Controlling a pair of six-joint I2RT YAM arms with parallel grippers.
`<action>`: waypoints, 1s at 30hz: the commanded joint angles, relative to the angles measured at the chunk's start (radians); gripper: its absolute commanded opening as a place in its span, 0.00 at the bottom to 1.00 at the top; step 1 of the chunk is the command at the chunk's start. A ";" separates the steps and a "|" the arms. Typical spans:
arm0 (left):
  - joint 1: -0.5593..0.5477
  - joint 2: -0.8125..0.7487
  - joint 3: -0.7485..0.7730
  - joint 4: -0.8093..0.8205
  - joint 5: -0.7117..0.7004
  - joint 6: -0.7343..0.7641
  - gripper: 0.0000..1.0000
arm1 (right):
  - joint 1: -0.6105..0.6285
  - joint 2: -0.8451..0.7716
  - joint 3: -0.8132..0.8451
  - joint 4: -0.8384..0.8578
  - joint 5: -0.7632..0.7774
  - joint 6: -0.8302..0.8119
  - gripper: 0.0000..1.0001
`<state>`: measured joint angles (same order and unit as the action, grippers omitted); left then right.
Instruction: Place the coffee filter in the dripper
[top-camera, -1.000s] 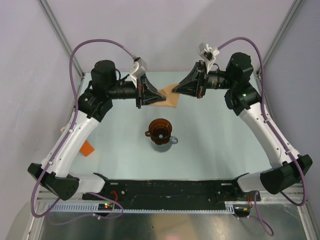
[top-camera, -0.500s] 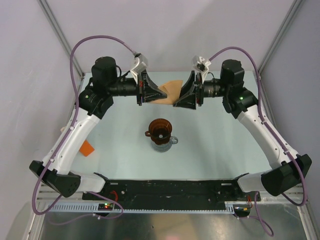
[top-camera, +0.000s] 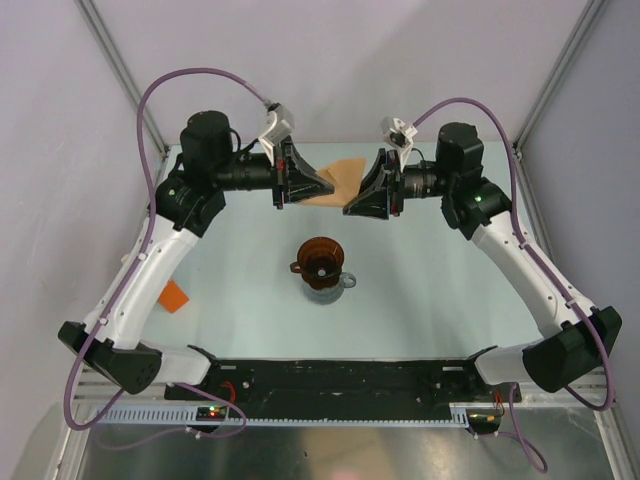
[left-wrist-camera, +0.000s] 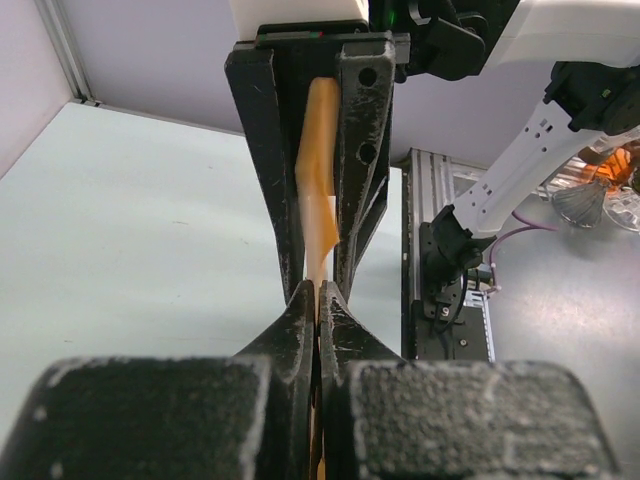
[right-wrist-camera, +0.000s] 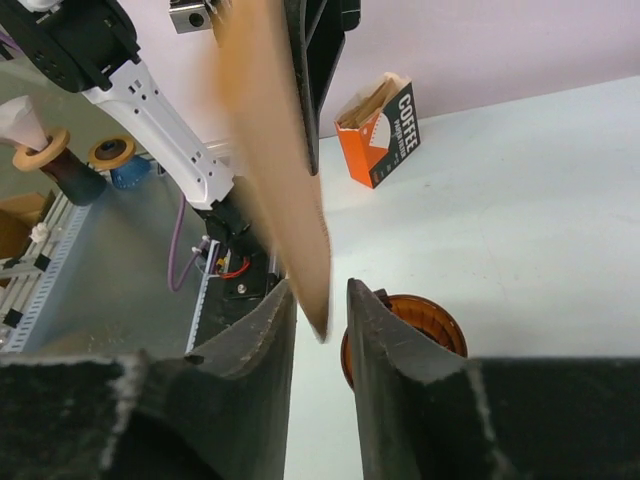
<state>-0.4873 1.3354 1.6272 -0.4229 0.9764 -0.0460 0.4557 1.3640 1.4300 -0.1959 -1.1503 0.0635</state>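
Observation:
The coffee filter (top-camera: 347, 177), thin tan paper, hangs in the air at the back centre. My left gripper (top-camera: 332, 186) is shut on its left edge; the left wrist view shows the paper (left-wrist-camera: 321, 200) pinched between the closed fingers (left-wrist-camera: 296, 320). My right gripper (top-camera: 347, 208) faces it from the right, jaws slightly apart. The filter's lower corner (right-wrist-camera: 300, 250) dips into that gap without being clamped. The dripper (top-camera: 321, 260), reddish-brown, stands below on the table, and its rim (right-wrist-camera: 432, 318) shows behind the right finger (right-wrist-camera: 385, 335).
The dripper sits on a clear vessel with a handle (top-camera: 346, 282). An orange box (top-camera: 175, 297) lies beside the left arm and shows as a coffee-filter box (right-wrist-camera: 378, 128) in the right wrist view. Frame posts (top-camera: 120, 70) flank the back corners.
The right arm has lowered its gripper a little. Its jaws, at the filter's right corner a second ago, now stand apart around the filter's edge. The left gripper keeps its hold.

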 joint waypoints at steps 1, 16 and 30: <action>0.001 0.001 0.037 0.014 0.014 -0.020 0.00 | 0.004 -0.021 0.015 0.079 -0.009 0.030 0.37; 0.140 0.069 0.165 0.152 -0.070 -0.243 0.70 | -0.041 0.017 0.009 0.367 0.089 0.314 0.00; 0.165 -0.021 -0.285 0.903 -0.267 -0.848 0.88 | -0.099 0.079 -0.015 0.758 0.352 0.876 0.00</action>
<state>-0.2592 1.3613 1.3731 0.2893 0.7822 -0.7826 0.3496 1.4387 1.4143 0.4484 -0.8700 0.7914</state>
